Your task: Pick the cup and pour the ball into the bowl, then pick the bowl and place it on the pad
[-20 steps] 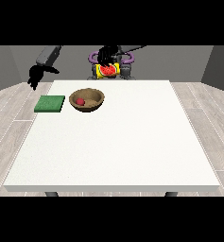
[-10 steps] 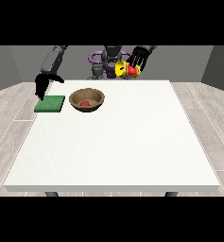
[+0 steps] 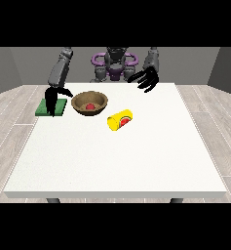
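The bowl (image 3: 89,103), red ball (image 3: 90,106) inside, sits near the table's (image 3: 136,166) far-left corner beside the green pad (image 3: 52,107); the cup (image 3: 120,120) lies toppled nearby. Both hands (image 3: 52,99) (image 3: 145,79) are spread open, nothing held. The bowl is judged rigid and light, best taken by its rim.

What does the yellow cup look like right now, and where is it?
The yellow cup with a red patch on its side lies tipped over on the large white table, not upright. Its open mouth, a paler yellow ring, faces the view's lower left. It looks smooth, like plastic. It rests just to the view's right of the round brown wooden bowl, slightly nearer the camera and apart from it. Nothing touches the cup except the table; neither hand is on it.
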{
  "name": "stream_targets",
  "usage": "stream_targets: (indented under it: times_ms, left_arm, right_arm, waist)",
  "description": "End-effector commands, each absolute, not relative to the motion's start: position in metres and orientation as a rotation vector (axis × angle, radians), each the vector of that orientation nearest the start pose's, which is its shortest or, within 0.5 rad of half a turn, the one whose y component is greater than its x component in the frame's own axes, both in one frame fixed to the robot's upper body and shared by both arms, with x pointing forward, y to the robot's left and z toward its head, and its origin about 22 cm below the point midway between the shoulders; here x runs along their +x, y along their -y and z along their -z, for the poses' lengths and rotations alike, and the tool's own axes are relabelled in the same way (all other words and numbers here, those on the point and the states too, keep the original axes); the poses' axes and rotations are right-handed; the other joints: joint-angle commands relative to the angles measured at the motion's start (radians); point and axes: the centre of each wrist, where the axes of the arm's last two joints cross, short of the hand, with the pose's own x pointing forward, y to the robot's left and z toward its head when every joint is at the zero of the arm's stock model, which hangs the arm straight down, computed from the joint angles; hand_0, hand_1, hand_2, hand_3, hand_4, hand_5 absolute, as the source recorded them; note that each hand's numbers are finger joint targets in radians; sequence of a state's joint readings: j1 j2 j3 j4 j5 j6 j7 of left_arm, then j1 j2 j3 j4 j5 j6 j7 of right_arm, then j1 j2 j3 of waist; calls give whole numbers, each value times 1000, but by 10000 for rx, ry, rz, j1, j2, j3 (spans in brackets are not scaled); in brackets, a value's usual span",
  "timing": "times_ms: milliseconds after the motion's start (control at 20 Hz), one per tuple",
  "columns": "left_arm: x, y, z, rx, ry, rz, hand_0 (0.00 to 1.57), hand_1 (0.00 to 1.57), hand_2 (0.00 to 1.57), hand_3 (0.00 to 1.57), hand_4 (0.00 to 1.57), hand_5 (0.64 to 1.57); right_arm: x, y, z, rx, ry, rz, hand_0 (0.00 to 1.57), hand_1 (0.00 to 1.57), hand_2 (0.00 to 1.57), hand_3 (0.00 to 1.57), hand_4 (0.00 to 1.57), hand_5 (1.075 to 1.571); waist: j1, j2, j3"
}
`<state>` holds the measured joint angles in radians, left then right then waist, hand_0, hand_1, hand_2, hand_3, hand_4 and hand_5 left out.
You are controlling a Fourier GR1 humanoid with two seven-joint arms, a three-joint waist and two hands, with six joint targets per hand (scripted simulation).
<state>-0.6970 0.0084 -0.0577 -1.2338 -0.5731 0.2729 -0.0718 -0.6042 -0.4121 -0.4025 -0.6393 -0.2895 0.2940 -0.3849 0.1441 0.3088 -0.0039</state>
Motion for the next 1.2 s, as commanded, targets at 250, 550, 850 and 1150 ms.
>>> stream_targets:
  times_ms: [250,550,850,1150]
  left_arm:
    - [372,-170,-40,2906,19584,2971,0,0,0,0,0,1519]
    - [370,-162,-49,2830,19011,2800,0,0,0,0,0,1533]
    - [361,-146,-70,2185,19815,3430,0,0,0,0,0,1554]
    - [368,-145,-113,1843,20987,4054,0,0,0,0,0,1558]
  right_arm:
    - [378,319,-14,1182,16788,1182,0,0,0,0,111,1541]
    - [355,332,23,1100,15800,1045,0,0,0,0,82,1543]
    - [344,332,51,1050,15985,2185,0,0,0,0,258,1549]
    - [351,340,39,924,16825,3044,0,0,0,0,151,1525]
  waist:
    - [-1109,-549,31]
    - [-1173,-1245,42]
    - [-313,-532,49]
    - [497,468,57]
